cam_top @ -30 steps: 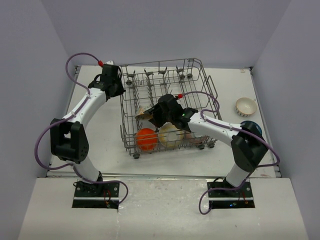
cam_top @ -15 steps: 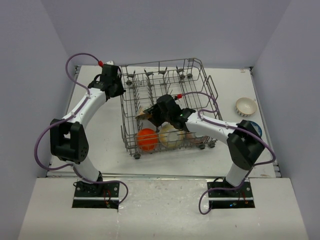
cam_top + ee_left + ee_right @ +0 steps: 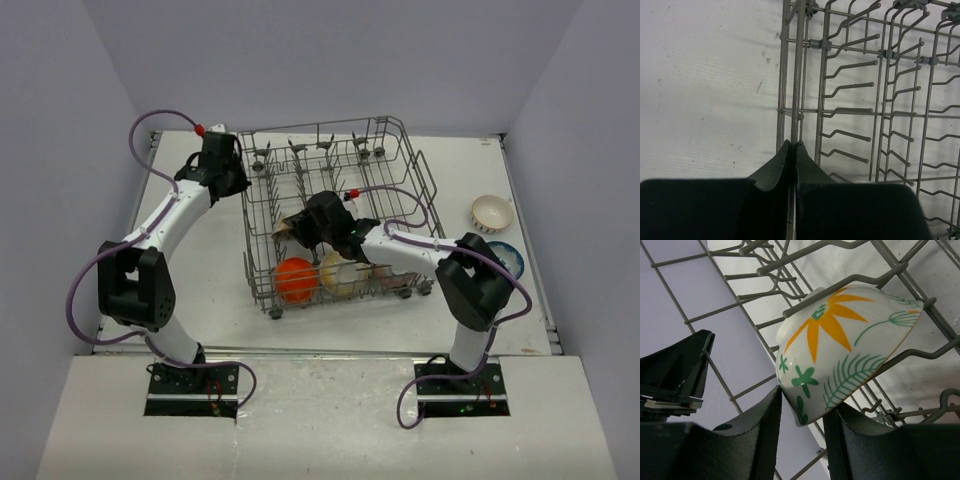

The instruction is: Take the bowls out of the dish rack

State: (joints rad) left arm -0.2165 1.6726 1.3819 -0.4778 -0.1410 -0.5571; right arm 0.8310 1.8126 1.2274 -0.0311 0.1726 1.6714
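Note:
The grey wire dish rack stands in the middle of the table. A white bowl with orange and green floral marks lies tilted among the tines at the rack's left side. My right gripper reaches into the rack, its fingers closing on either side of that bowl's rim. An orange bowl and a cream-yellow bowl sit at the rack's near edge. My left gripper is shut on the rack's rim wire at the far left corner.
Two bowls stand on the table right of the rack: a whitish one and a blue-and-white patterned one beside the right arm's elbow. Upright tines fill the rack's inside. Grey walls close in the table on three sides.
My right gripper has pushed a little further left inside the rack and its jaws have narrowed onto the floral bowl. The left arm has not moved.

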